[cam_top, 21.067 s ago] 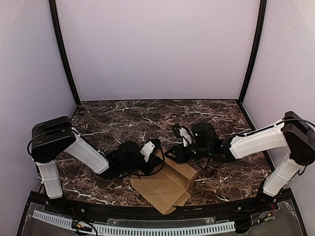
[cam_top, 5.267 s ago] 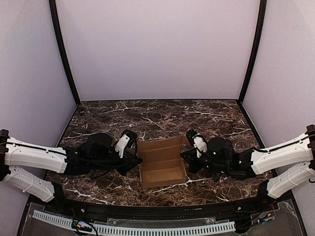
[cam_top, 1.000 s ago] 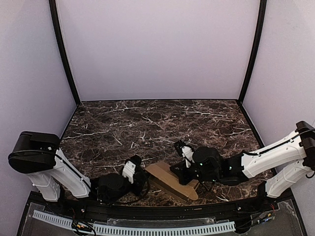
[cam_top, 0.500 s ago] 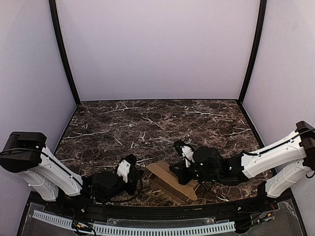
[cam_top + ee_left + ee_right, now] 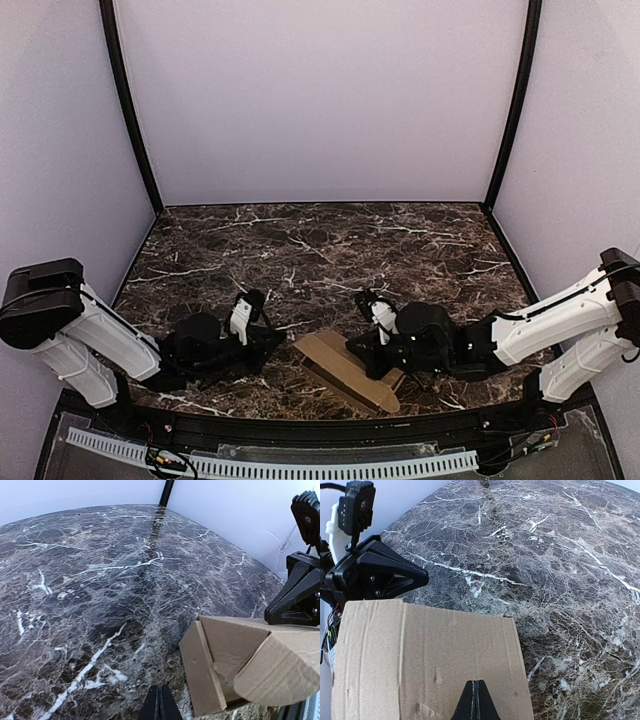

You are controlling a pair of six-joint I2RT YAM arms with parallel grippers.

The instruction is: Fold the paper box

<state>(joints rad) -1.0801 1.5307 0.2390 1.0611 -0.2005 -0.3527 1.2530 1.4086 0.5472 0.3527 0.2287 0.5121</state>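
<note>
The paper box (image 5: 340, 368) is seen on the near part of the dark marble table (image 5: 300, 240), a little right of the middle. It is folded up part way, and a flat brown top is shown. Its left end is open, so the inside can be seen in the left wrist view. A rounded flap (image 5: 280, 672) is curled over at that end.

The right gripper (image 5: 356, 352) is held low over the box from the right side. Its jaws are pressed tight together and nothing is held between them. The tips are seen right over the flat top of the box, but it cannot be told if the top is touched.

The left gripper (image 5: 274, 342) is held low on the left, just beside the open end of the box and apart from it. Its jaws are squeezed tight too, and nothing is held. The two grippers are pointed at each other across the box.
</note>
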